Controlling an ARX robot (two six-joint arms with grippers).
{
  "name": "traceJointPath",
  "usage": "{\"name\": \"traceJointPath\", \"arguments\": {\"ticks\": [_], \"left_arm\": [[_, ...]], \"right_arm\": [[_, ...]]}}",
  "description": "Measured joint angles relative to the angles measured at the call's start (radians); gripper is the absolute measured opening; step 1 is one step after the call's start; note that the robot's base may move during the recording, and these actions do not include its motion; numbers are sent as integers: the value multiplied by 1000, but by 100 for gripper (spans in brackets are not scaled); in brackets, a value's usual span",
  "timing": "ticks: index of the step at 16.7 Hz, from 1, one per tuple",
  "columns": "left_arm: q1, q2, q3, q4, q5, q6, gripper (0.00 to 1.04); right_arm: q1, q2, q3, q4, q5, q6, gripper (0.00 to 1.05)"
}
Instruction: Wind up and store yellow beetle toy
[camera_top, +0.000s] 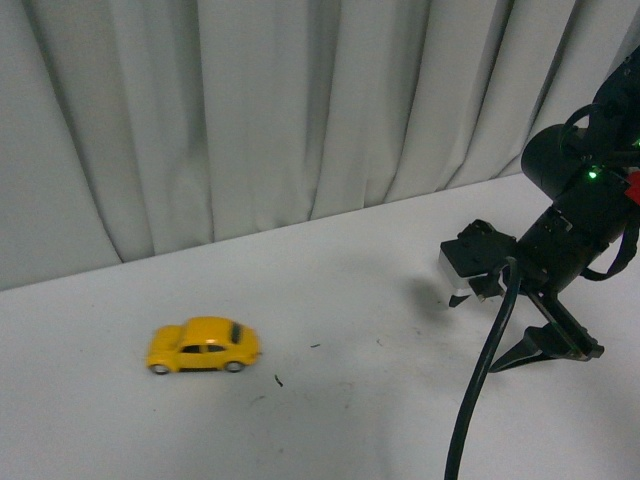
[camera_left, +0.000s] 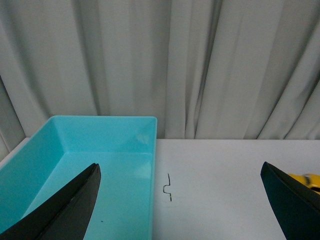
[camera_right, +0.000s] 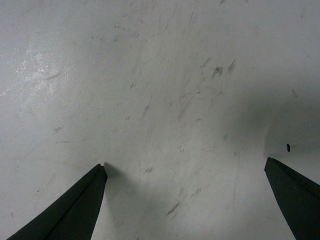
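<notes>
Nearest to you, the right arm (camera_top: 575, 210) with its black cable (camera_top: 480, 390) stands at the right of the front view. Its right gripper (camera_right: 185, 163) is spread wide over the bare, scuffed white table (camera_top: 350, 300) and holds nothing. The left gripper (camera_left: 180, 167), seen only from its own wrist, is likewise wide and empty. You find one finger (camera_left: 75, 205) in front of a turquoise bin (camera_left: 100, 132), and the other finger (camera_left: 292, 202) hides most of the yellow beetle toy (camera_top: 205, 345). The toy stands on its wheels, side-on, on the table left of centre, well apart from the right arm. A small dark squiggle (camera_left: 168, 187) marks the table just beside the bin. Farthest back hangs a pale grey curtain (camera_top: 250, 110).
</notes>
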Motion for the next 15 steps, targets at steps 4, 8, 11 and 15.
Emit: {"name": "traceJointPath", "arguments": {"ticks": [4, 8, 11, 15], "left_arm": [[0, 0, 0, 0, 0, 0, 98], [0, 0, 0, 0, 0, 0, 98], [0, 0, 0, 0, 0, 0, 98], [0, 0, 0, 0, 0, 0, 98]], "right_arm": [[1, -4, -5, 6, 1, 0, 98], [1, -7, -10, 16, 1, 0, 98], [1, -11, -16, 22, 1, 0, 98], [2, -32, -42, 50, -12, 0, 98]]}}
